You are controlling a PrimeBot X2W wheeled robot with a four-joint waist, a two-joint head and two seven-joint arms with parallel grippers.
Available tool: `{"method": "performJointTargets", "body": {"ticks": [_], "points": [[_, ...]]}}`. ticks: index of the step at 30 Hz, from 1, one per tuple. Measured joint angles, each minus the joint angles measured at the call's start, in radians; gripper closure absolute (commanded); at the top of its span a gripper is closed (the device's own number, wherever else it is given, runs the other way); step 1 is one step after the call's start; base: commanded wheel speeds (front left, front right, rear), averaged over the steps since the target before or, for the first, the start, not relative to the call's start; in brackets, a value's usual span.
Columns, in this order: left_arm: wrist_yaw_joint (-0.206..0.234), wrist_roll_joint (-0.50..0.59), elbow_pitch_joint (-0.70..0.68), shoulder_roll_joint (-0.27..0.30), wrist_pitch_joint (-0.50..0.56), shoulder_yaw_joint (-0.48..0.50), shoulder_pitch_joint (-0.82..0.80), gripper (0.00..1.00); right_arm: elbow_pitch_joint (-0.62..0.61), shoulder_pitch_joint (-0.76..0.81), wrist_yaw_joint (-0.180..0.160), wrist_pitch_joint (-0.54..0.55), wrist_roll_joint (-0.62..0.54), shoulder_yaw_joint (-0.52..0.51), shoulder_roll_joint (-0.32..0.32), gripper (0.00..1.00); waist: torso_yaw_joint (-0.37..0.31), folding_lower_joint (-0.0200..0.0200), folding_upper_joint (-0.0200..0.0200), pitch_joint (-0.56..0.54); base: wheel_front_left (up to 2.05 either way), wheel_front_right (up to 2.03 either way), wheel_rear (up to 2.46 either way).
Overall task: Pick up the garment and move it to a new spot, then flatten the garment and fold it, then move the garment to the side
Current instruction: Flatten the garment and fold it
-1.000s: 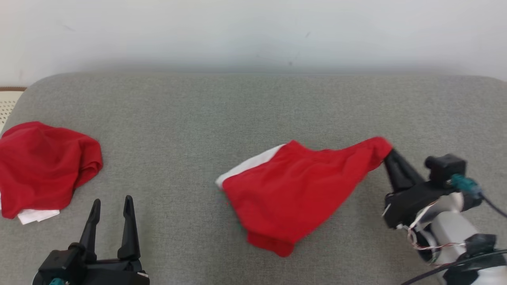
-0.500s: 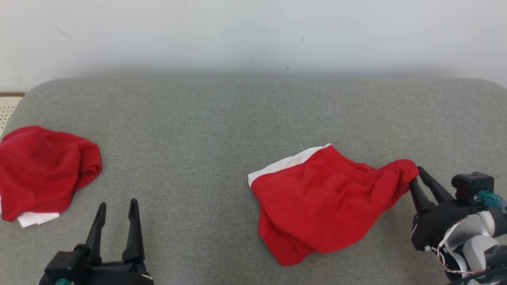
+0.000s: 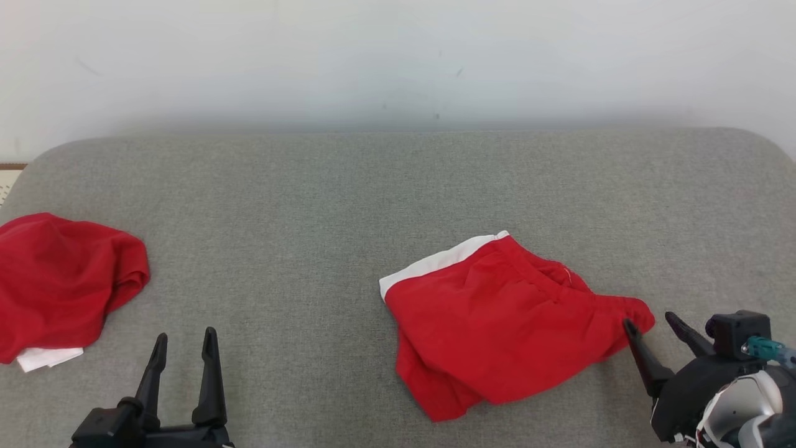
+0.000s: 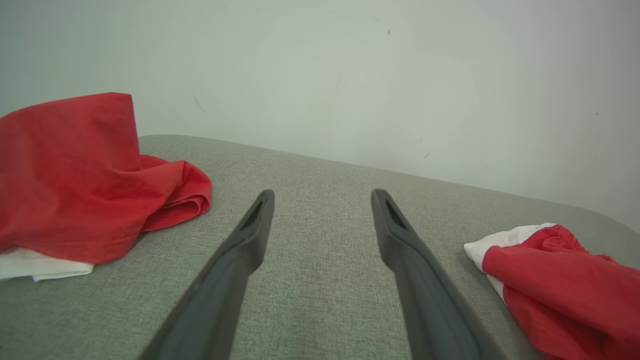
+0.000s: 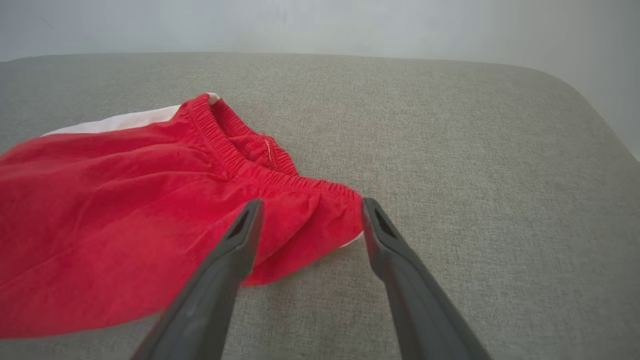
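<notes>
Head view, grey cushioned surface [image 3: 311, 199].

- The garment [image 3: 497, 323], red shorts with a white side stripe [image 3: 441, 261], is being carried by the surface at about 4 o'clock from its middle. It is lying rumpled and not yet flattened.
- Its elastic waistband [image 5: 225, 150] is being traced along a 10-to-4 o'clock line. The 4 o'clock end is being taken as the waistband corner [image 3: 634, 308].
- The right gripper [image 3: 650, 320] is being held wide at the 4 o'clock edge, with nothing pinched. In the right wrist view that same corner [image 5: 325, 195] is being framed between the two spread fingers of the right gripper [image 5: 311, 204]. Whether cloth is being touched by either finger cannot be told.
- From this gripper the bulk of the cloth [image 5: 125, 200] is being found toward 9 to 10 o'clock.
- The left gripper [image 3: 185, 336] is also being held wide and empty at 7 o'clock, well apart from the garment. In its own wrist view the left gripper [image 4: 322, 195] is being pointed at bare cushion, with the shorts [image 4: 565, 280] off at 4 o'clock.
- A second red cloth heap [image 3: 62, 280] is lying at 9 o'clock, nearer the left gripper, and is being left alone.

Judgement: the right arm is much the nearer. Flattening is being judged the step in hand, with the far white-striped edge left for the left arm to reach across.
</notes>
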Motion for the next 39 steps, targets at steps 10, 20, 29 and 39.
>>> {"method": "performJointTargets", "body": {"ticks": [10,20,29,39], "points": [[-0.009,-0.006,-0.007,0.0,0.0,-0.026,0.013,0.0,-0.122,0.03,0.0,-0.128,-0.016,-0.035,0.015,0.0,-0.027,0.0,0.0,0.008,0.0,0.0,0.0],[-0.017,-0.028,0.009,0.0,0.0,-0.137,0.014,0.0,-0.128,0.057,0.0,-0.29,-0.054,-0.059,0.091,0.0,-0.019,0.0,0.0,0.02,0.0,0.0,0.0],[-0.057,-0.05,0.076,0.0,0.0,-0.307,0.013,0.0,-0.086,0.055,0.0,-0.308,-0.064,-0.038,0.124,0.0,-0.031,0.0,0.0,0.019,0.0,0.0,0.0],[-0.068,-0.088,0.158,-0.001,0.0,-0.458,-0.027,0.0,-0.064,0.024,0.0,-0.328,-0.064,-0.015,0.138,0.0,-0.08,0.0,0.0,0.037,0.0,0.0,0.0]]}}
